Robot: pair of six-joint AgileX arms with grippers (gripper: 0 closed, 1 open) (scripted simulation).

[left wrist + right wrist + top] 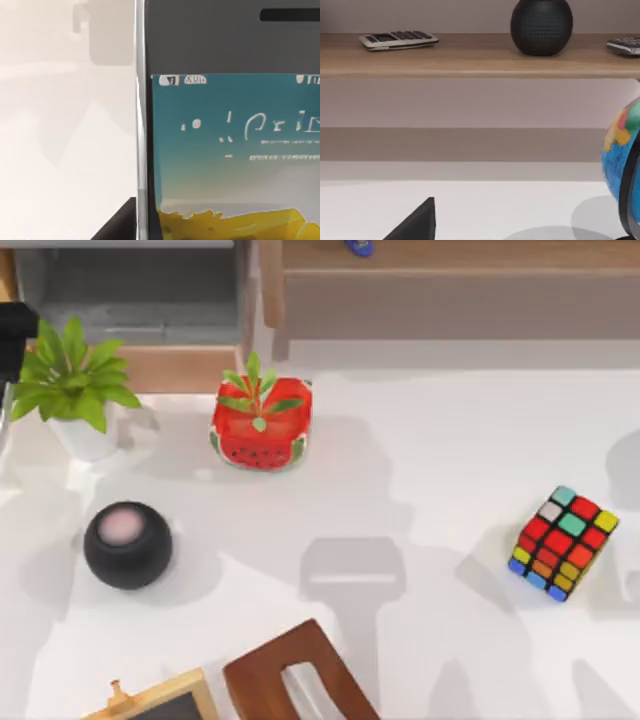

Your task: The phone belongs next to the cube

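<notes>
The cube (563,542) sits on the white table (430,460) near its right side, turned at an angle, with red, teal, white and yellow stickers on top and blue, orange and yellow ones down its near face. Taking the cube as the landmark: the red watermelon-patterned planter (261,425) stands well away to its left and a little farther back, the round black speaker (127,544) lies farther left again at about the cube's depth, and the green plant in a white pot (75,390) is behind that speaker at the left edge. A brown wooden chair back (295,678) and the corner of a wood-framed board (160,700) lie at the near edge, left of the cube.

The left wrist view looks very closely onto the phone (230,125): its pale side rail, dark top bezel with earpiece slot, and a lit teal-to-yellow screen. How far it is from the cube I cannot tell. Whether either gripper's fingers are apart or together, I cannot tell
</notes>
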